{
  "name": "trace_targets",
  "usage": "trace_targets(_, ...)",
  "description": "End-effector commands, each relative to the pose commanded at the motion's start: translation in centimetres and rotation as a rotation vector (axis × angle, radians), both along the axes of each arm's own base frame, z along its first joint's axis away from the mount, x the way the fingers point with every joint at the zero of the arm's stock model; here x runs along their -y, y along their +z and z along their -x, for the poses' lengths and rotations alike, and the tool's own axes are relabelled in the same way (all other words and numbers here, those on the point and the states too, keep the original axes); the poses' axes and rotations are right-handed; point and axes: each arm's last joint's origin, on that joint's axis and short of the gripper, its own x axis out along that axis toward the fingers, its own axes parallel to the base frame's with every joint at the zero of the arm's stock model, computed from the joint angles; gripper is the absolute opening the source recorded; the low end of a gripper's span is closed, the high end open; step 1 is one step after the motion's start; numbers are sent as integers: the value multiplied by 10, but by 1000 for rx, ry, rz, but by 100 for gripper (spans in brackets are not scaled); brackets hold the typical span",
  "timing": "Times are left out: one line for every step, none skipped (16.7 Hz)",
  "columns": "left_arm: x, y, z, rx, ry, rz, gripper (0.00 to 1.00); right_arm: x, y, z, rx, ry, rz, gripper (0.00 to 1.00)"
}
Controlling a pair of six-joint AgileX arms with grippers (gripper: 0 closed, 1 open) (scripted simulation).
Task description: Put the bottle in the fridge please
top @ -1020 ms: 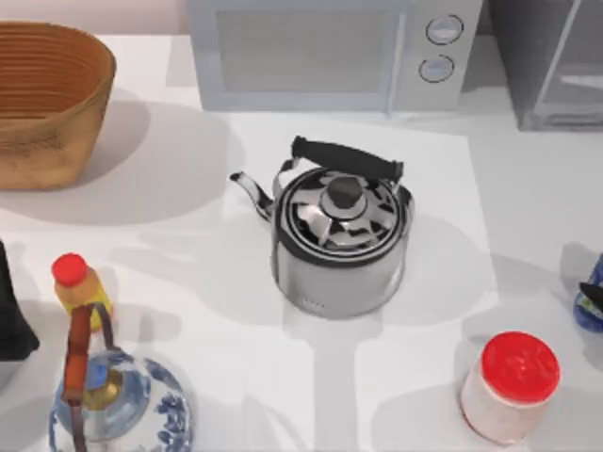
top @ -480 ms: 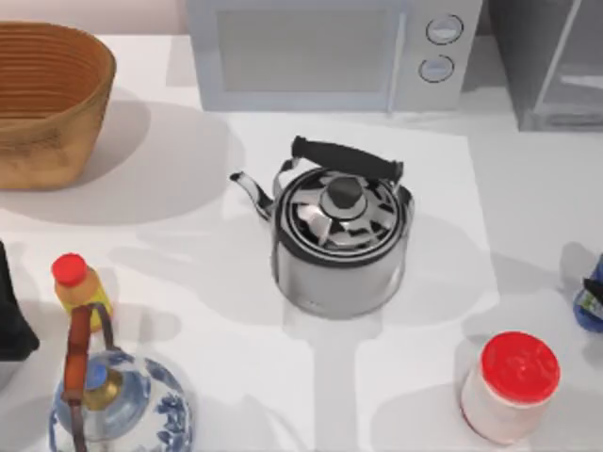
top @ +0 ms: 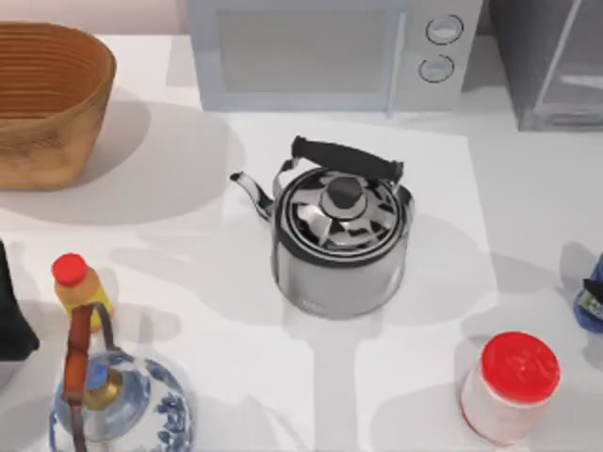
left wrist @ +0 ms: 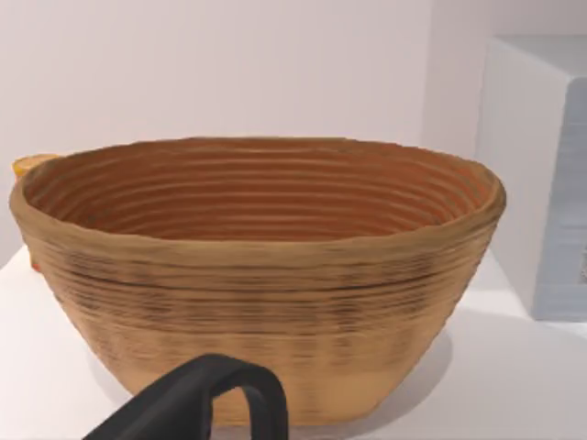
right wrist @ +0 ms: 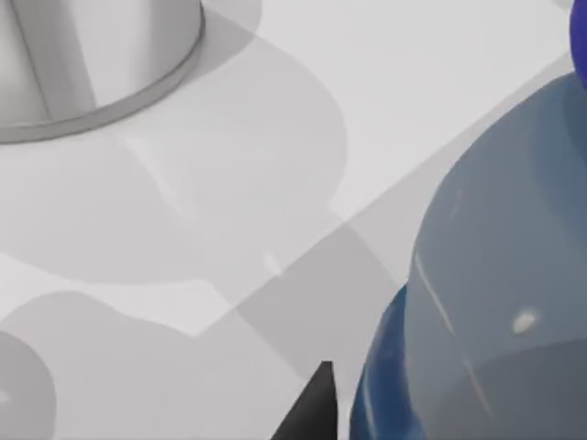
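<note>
**op_remote:** While I've got the feed up: the bottle [top: 591, 303] sits at the table's [top: 528, 207] far right edge, with my right gripper [top: 594, 290] right on it. Its wrist cam has blue plastic [right wrist: 477, 302] pressed up close and one dark fingertip [right wrist: 312, 408] just beside it. Can't tell if the fingers are spread or clamped.

**kettle_fan:** Where's the fridge [top: 551, 61] from there?

**op_remote:** Well beyond the gripper, in the back right corner, next to the microwave [top: 330, 52]. Red-lidded jar [top: 512, 386] stands near the gripper on its kettle [top: 341, 240] side.

**kettle_fan:** Left arm?

**op_remote:** Left gripper [left wrist: 197, 403] is parked at the left edge facing the basket [left wrist: 257, 275]; can't tell its fingers either.
</note>
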Motion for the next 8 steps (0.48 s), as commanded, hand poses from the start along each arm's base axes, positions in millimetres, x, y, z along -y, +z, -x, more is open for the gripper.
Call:
trace_targets(0, 0, 0, 0, 0, 0, 100, 2, 1, -1, 0, -3, 0, 1)
trace_targets(0, 0, 0, 0, 0, 0, 100, 5, 3, -3, 1, -7, -1, 1)
trace_targets(0, 0, 0, 0, 0, 0, 100, 9, 6, -5, 0, -11, -2, 1)
trace_targets(0, 0, 0, 0, 0, 0, 100, 15, 9, -9, 0, -14, -3, 1)
trace_targets(0, 0, 0, 0, 0, 0, 100, 20, 13, -12, -2, -15, -5, 1)
trace_targets(0, 0, 0, 0, 0, 0, 100, 27, 17, -14, -4, -16, -6, 1)
trace_targets(0, 0, 0, 0, 0, 0, 100, 33, 21, -16, -8, -16, -8, 1)
trace_targets(0, 0, 0, 0, 0, 0, 100, 40, 25, -18, -12, -15, -10, 1)
